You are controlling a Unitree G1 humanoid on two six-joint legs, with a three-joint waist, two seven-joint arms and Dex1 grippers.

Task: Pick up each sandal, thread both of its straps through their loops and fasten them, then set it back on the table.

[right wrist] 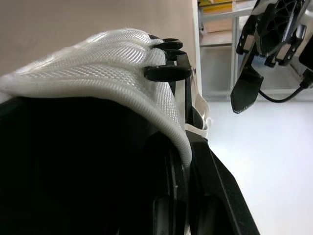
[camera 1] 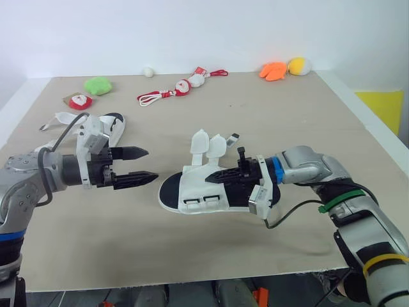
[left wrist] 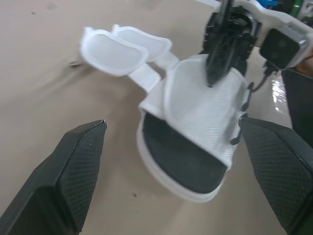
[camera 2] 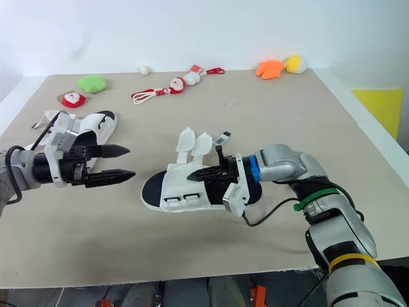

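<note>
Meanwhile, second sandal [camera 1: 114,123] lies at left rear of table [camera 1: 268,115]; left gripper [camera 1: 153,164] hovers, fingers spread, near toe of centre sandal [camera 1: 192,192]; right gripper [camera 1: 217,178] clamps its white upper, straps [camera 1: 208,146] unthreaded.

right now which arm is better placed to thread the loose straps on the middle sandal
Left. The left gripper hovers free beside the white sandal, jaws open; the right gripper is busy, jaws shut on its upper.
</note>
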